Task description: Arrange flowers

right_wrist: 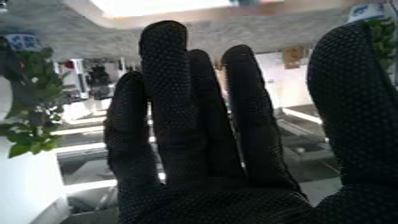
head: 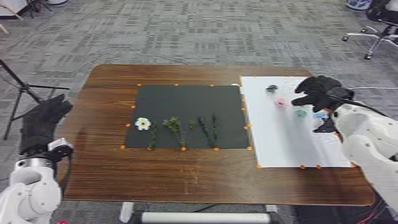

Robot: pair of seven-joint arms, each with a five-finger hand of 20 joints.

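In the head view my right hand [head: 322, 93] is above the right side of the white sheet, open, near small pink, green and dark items. In the right wrist view the same hand [right_wrist: 191, 130] has straight fingers and holds nothing. My left hand [head: 44, 122] rests off the table's left edge, open. On the black mat [head: 169, 102] lie a white flower [head: 142, 123] at the left, green stems [head: 175, 128] in the middle and darker stems [head: 210, 131] to their right. On the white sheet are a dark item [head: 271, 88], a pink flower [head: 280, 102] and a pale green item [head: 301, 113].
The brown wooden table [head: 160, 172] extends around the mat and sheet [head: 293, 150]. Orange markers line their edges. A black tripod [head: 24, 86] stands beyond the table's left side, and an office chair [head: 380, 31] is at the far right.
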